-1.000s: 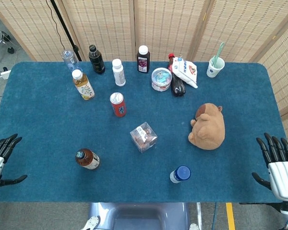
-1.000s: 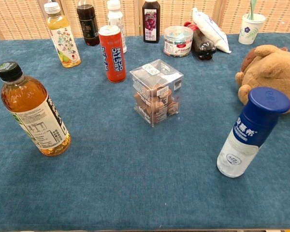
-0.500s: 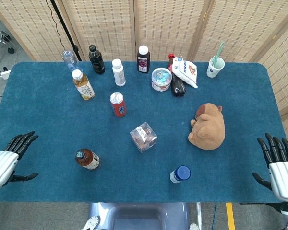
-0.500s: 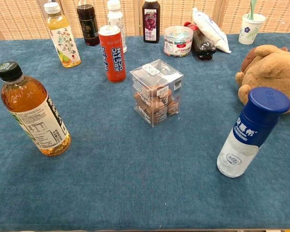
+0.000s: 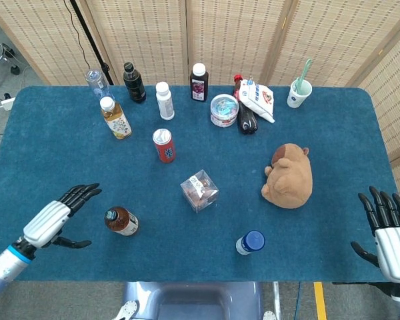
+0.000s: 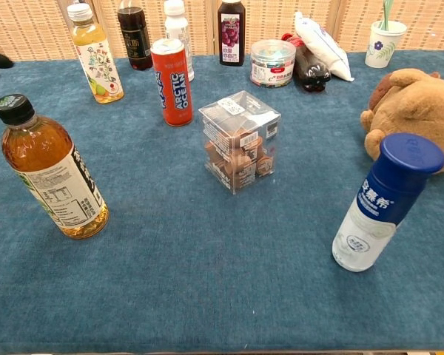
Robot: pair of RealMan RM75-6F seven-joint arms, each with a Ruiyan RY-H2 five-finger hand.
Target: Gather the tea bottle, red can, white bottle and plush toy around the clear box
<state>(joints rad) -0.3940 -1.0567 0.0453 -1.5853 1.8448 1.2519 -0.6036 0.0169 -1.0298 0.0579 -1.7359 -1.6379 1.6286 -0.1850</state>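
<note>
Presently your left hand [image 5: 53,220] hovers over the near-left of the table [image 5: 53,153], fingers apart and holding nothing, their tips pointing toward the tea bottle [image 5: 122,221]. That bottle stands upright, long axis vertical, just beside those fingertips on their right, and between the hand and the clear box [image 5: 199,191]; it is well apart from the box. Your right hand [image 5: 390,233] waits at the table's near-right edge, fingers likewise spread and empty, far from the tea bottle. The left hand is plainly the nearer, so a sideways grasp of the bottle's body looks the likely next move. The red can [image 5: 164,145] stands behind the box, the white bottle [image 5: 251,242] in front and to the right, the plush toy [image 5: 290,177] further right; none touches the box.
</note>
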